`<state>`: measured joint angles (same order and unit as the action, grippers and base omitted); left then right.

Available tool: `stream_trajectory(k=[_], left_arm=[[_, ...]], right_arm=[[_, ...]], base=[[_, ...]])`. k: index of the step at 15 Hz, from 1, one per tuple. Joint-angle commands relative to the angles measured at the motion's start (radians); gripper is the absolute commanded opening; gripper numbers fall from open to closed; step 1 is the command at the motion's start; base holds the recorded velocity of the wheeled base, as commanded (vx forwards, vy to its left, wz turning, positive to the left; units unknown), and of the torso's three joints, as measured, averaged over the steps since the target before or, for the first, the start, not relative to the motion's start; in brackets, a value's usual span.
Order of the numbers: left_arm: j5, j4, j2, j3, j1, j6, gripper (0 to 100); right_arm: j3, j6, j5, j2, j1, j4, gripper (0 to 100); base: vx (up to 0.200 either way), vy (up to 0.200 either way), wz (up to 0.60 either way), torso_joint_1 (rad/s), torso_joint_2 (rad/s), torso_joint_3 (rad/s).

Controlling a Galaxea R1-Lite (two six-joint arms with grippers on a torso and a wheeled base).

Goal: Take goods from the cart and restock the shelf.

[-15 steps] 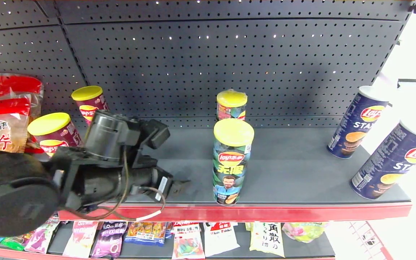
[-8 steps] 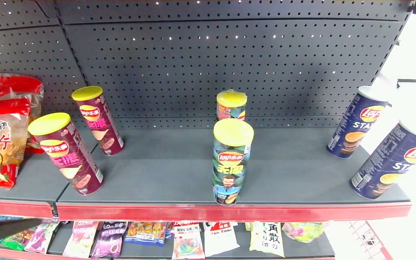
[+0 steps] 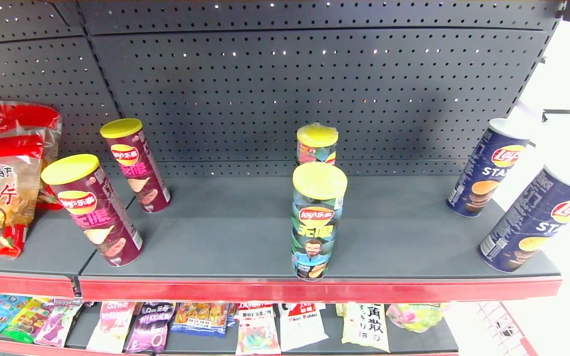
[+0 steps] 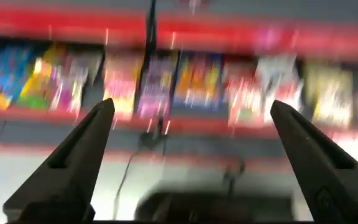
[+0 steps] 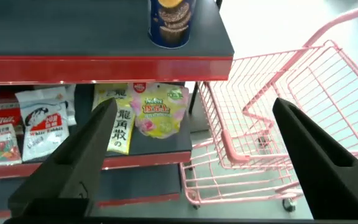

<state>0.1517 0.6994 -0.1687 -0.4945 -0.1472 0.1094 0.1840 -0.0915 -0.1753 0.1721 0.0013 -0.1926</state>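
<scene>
**Head view.** Even overhead light falls on the dark shelf (image 3: 245,237), and the cans on it cast only short, soft shadows. A broad, faint shadow lies across the pegboard back panel (image 3: 285,99), whose holes glint with points of light from behind. White glare at the right edge washes out the top of the nearer blue can (image 3: 527,227), and straight lines bow toward the corners. **Left wrist view.** The packets (image 4: 191,87) are blurred into streaks, with the left gripper (image 4: 191,104) a dark silhouette. **Right wrist view.** The scene is bright, and the pink cart (image 5: 303,93) stands on a pale, overexposed floor.
</scene>
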Motion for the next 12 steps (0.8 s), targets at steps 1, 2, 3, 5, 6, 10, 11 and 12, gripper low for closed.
stream_trajectory(k=[1,2,3,5,6,10,11,12], left_arm=[[-0.054,-0.265,0.071,0.185,0.029,0.019,100],[-0.064,-0.462,0.071,0.313,0.029,0.009,100],[-0.063,-0.621,0.071,0.432,0.029,-0.019,100],[-0.077,-0.732,0.071,0.494,0.029,-0.043,100],[-0.078,-0.718,0.071,0.491,0.029,-0.043,100],[-0.057,-0.722,0.064,0.494,0.143,-0.039,100],[-0.061,-0.722,0.066,0.494,0.229,-0.043,100],[-0.078,-0.716,0.072,0.494,0.248,-0.048,100]], right_arm=[[-0.061,0.003,0.011,-0.172,0.0,-0.002,100],[-0.064,0.024,0.017,-0.172,0.0,-0.002,100],[-0.069,0.041,0.023,-0.172,0.0,0.002,100],[-0.089,0.056,0.062,-0.172,0.0,0.039,100],[-0.101,0.058,0.112,-0.172,0.0,0.064,100],[-0.184,0.075,0.197,-0.172,0.0,0.193,100],[-0.184,0.111,0.185,-0.172,0.0,0.193,100],[-0.184,0.101,0.185,-0.172,0.0,0.193,100]], base=[[0.0,0.0,0.0,0.0,0.0,0.0],[0.0,0.0,0.0,0.0,0.0,0.0],[0.0,0.0,0.0,0.0,0.0,0.0],[0.0,0.0,0.0,0.0,0.0,0.0],[0.0,0.0,0.0,0.0,0.0,0.0],[0.0,0.0,0.0,0.0,0.0,0.0],[0.0,0.0,0.0,0.0,0.0,0.0],[0.0,0.0,0.0,0.0,0.0,0.0]])
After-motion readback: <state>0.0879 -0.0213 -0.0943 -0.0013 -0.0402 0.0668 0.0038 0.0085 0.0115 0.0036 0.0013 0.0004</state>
